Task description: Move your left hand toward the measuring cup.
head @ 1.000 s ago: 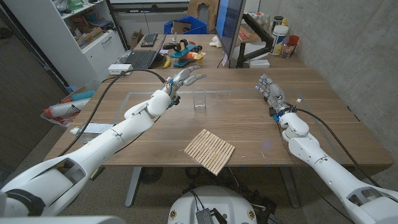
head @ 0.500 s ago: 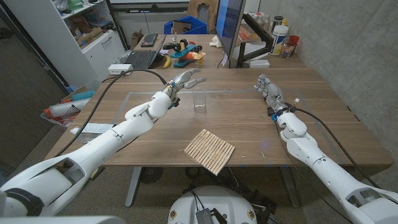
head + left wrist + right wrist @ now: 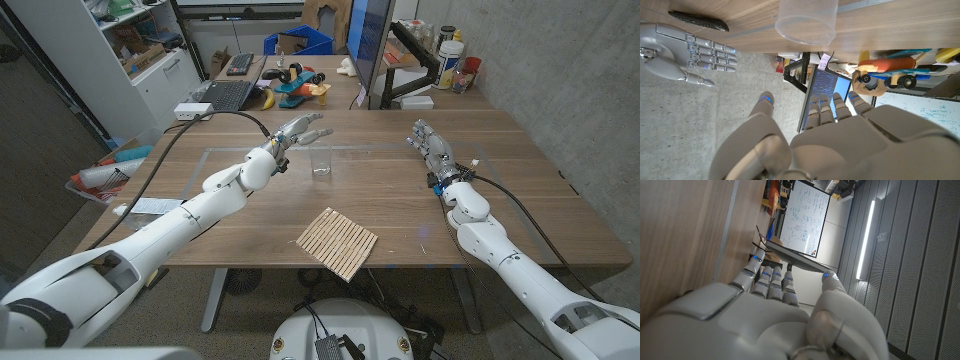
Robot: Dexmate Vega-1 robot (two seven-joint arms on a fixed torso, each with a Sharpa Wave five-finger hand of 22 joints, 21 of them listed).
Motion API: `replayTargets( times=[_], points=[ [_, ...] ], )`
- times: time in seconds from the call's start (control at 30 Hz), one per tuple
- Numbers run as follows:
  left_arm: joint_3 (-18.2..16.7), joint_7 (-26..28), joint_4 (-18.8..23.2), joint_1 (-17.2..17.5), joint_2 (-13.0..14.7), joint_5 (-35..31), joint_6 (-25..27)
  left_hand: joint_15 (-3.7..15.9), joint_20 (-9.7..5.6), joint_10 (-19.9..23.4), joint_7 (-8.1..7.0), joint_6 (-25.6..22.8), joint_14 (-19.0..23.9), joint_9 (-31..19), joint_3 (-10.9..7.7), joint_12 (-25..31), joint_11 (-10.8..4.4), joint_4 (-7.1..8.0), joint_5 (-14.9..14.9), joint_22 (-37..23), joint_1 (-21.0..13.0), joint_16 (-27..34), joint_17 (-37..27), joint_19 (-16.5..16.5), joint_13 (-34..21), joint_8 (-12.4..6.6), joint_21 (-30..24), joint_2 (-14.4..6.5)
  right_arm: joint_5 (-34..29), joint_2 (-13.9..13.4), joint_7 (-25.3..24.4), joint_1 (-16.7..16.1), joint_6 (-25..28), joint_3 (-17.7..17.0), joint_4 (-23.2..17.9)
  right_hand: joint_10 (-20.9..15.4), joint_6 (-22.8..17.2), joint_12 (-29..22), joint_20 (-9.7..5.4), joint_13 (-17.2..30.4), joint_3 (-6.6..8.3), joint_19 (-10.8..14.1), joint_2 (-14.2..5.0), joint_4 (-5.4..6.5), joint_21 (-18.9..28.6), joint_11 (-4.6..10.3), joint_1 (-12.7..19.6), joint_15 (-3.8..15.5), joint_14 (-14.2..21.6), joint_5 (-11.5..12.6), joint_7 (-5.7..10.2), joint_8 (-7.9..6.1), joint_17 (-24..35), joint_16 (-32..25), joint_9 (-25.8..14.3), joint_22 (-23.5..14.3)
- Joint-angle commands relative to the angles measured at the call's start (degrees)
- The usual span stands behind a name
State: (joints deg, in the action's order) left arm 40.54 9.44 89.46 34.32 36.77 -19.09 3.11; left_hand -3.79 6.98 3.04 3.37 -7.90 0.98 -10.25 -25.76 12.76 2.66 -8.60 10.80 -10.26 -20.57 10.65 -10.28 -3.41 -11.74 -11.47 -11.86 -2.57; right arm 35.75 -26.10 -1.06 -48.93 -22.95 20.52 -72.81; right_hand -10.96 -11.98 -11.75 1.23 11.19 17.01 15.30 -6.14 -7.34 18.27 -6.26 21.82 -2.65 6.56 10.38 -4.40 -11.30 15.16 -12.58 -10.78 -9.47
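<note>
A small clear measuring cup stands upright near the middle of the wooden table. My left hand hovers just left of it and slightly behind, fingers spread and holding nothing, a short gap from the cup. The left wrist view has the cup ahead of my left hand. My right hand stands open at the table's right side, fingers extended, well away from the cup; it also appears across the table as the right hand in the left wrist view.
A slatted wooden mat lies near the front edge, in front of the cup. A monitor on an arm stands at the back, with a laptop and toys on the desk behind. Shelving stands at the far left.
My left hand has come down a little. My right hand has shifted slightly left and away.
</note>
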Motion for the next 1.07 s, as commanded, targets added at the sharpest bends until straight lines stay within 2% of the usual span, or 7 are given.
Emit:
replayTargets(
  times=[0.03, 0.33, 1.07],
  points=[
    [1.4, -0.1, -1.3, -0.9, -0.7, -2.1, -0.3, -0.11, 0.41, 0.5, 0.20, -0.5, 0.5, -0.3, -0.03, 0.4, -0.08, -0.33, 0.0, -0.2, -0.8, 0.5, -0.1, 0.3, -0.1, -0.26, 0.2, 0.0, 0.0, 1.0, 0.1, -0.2, -1.8, 0.0, 0.6, -0.5, -0.6, -0.1, 0.04, 0.2, -0.29, 0.6, -0.42, -0.05, -0.2, 0.05, -0.1, 0.07, 0.4, 0.3, 0.03, -0.13, 0.0, -0.3, -0.2, -0.1],
    [2.1, -0.4, -1.7, -1.9, -0.8, -3.8, -0.5, -0.04, 0.40, 0.6, 0.14, -0.6, 0.6, -0.3, 0.01, 0.4, 0.03, -0.31, 0.0, -0.2, -0.9, 0.5, -0.1, 0.2, -0.1, -0.23, 0.2, 0.1, -0.3, 1.6, 0.1, 0.8, -2.3, 0.2, 1.7, -0.4, -0.6, -0.1, 0.07, 0.2, -0.35, 0.7, -0.43, -0.05, -0.4, 0.18, -0.1, 0.08, 0.4, 0.3, 0.03, -0.11, 0.0, -0.2, -0.2, -0.2],
    [4.6, 0.3, -8.0, -5.6, -3.6, -6.3, -3.0, 0.00, 0.40, 0.8, -0.04, -1.1, 0.7, -0.4, 0.11, 0.4, -0.22, -0.25, 0.0, -0.2, -1.1, 0.5, -0.1, 0.3, -0.1, -0.21, 0.2, 0.2, -0.6, 1.5, 0.4, 2.5, -2.3, 0.1, 3.5, -0.5, -0.6, -0.1, 0.09, 0.2, -0.48, 0.9, -0.44, -0.04, -0.8, 0.13, -0.1, 0.11, 0.4, 0.3, 0.04, -0.09, -0.1, -0.2, -0.2, -0.2]
  ],
)
